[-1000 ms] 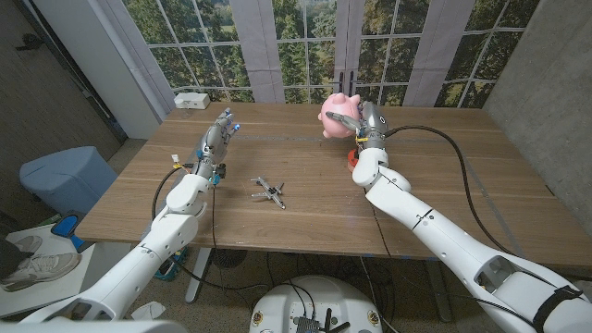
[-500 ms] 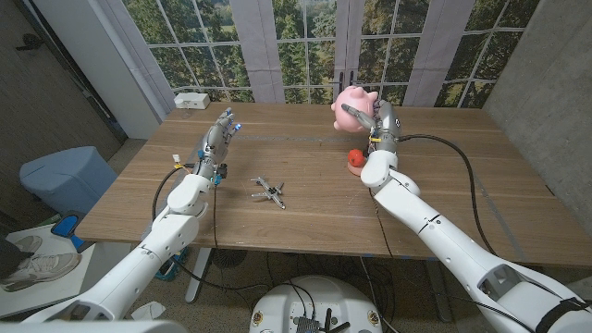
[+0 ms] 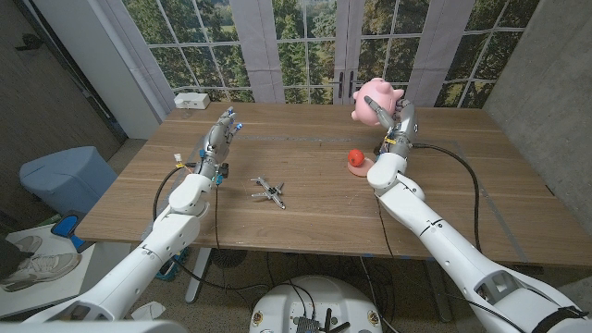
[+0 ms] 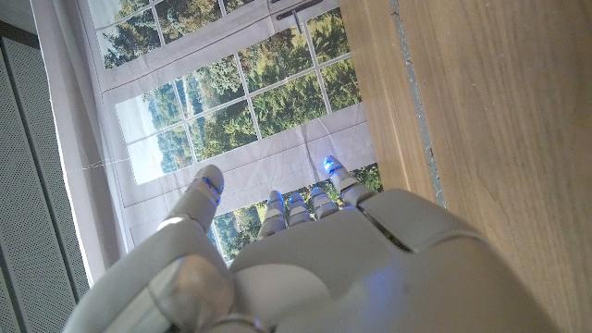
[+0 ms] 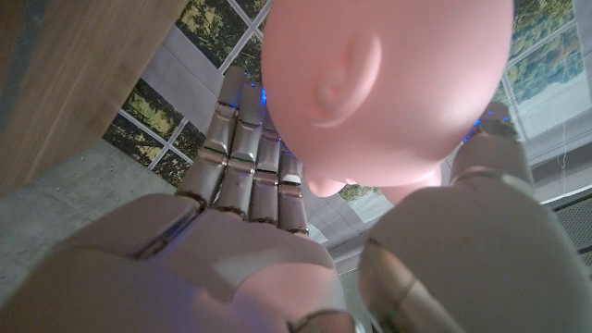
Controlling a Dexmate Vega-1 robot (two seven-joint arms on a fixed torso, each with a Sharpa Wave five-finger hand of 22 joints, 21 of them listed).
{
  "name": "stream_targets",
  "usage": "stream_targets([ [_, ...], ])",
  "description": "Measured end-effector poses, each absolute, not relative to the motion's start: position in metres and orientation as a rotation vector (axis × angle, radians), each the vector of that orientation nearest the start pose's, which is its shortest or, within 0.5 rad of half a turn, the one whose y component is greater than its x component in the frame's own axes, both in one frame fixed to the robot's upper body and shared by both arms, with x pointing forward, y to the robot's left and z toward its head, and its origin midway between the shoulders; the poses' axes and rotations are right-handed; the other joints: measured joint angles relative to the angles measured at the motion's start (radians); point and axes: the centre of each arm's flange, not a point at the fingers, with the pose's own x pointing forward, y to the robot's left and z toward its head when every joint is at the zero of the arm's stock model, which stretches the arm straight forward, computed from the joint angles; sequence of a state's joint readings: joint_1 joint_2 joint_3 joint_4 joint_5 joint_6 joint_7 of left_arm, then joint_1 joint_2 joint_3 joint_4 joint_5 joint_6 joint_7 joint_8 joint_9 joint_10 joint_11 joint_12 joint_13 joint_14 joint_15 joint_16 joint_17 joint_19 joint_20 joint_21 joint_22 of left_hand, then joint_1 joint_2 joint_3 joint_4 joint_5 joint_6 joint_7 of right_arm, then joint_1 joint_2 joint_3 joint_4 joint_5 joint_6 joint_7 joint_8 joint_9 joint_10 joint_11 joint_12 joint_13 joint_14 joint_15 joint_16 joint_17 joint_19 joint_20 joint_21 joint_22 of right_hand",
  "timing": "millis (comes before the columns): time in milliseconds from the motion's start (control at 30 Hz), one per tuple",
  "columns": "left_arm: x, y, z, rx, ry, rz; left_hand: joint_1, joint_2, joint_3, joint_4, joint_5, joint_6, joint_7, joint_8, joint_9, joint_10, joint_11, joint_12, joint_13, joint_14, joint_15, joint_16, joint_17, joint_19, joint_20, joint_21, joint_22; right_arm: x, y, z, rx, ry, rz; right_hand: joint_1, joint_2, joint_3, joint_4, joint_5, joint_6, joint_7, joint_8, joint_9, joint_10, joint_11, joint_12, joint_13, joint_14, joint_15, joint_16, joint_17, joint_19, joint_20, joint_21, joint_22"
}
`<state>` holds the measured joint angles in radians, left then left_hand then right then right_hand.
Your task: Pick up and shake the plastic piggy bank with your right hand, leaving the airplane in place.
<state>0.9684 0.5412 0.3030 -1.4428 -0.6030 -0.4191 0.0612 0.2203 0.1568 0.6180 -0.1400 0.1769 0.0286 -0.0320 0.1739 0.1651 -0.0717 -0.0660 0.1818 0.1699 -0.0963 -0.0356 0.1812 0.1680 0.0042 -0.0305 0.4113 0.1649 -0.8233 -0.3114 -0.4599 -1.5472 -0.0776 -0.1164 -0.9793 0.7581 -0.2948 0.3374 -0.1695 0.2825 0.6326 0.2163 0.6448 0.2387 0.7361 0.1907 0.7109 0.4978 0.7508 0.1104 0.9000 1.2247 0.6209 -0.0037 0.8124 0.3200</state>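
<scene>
Both hands show: the right hand [image 3: 396, 125] grasps the pink piggy bank [image 3: 376, 96] aloft at upper right; the left hand [image 3: 218, 139], fingers released, holds nothing; the airplane [image 3: 269, 191] lies mid-frame on the table [image 3: 305, 217].

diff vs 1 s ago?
The right hand, holding the piggy bank throughout, swung it across the far side of the table toward the robot's right, uncovering a red object. The airplane and left hand stayed put.
</scene>
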Motion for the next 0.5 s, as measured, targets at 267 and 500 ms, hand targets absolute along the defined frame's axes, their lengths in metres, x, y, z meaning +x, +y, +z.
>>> stream_targets([
  [267,0.607,0.303,-0.022,-0.044,-0.747,-0.136,0.000,0.000,0.000,0.000,0.000,0.000,0.000,0.000,0.000,-0.002,0.002,0.000,0.000,0.000,0.000,0.000,0.000,0.004,-0.004,-0.004,0.000,0.601,-0.230,0.017,-0.197,-0.745,-0.699,0.000,0.000,0.000,0.000,0.000,0.000,0.000,0.000,0.000,0.000,0.000,0.004,0.000,0.000,0.000,0.000,0.000,0.000,0.000,0.009,-0.005],
  [500,0.606,0.301,-0.022,-0.040,-0.747,-0.137,0.000,0.000,0.000,0.000,0.000,0.000,0.000,0.000,0.000,-0.002,0.002,0.000,0.000,0.000,0.000,0.000,0.000,0.004,-0.004,-0.009,0.000,0.601,-0.235,0.015,-0.205,-0.745,-0.682,0.000,0.000,0.000,0.000,0.000,0.000,0.000,0.000,0.000,0.000,0.000,0.004,0.000,0.000,0.000,0.006,0.000,-0.004,0.004,0.016,-0.009],
])
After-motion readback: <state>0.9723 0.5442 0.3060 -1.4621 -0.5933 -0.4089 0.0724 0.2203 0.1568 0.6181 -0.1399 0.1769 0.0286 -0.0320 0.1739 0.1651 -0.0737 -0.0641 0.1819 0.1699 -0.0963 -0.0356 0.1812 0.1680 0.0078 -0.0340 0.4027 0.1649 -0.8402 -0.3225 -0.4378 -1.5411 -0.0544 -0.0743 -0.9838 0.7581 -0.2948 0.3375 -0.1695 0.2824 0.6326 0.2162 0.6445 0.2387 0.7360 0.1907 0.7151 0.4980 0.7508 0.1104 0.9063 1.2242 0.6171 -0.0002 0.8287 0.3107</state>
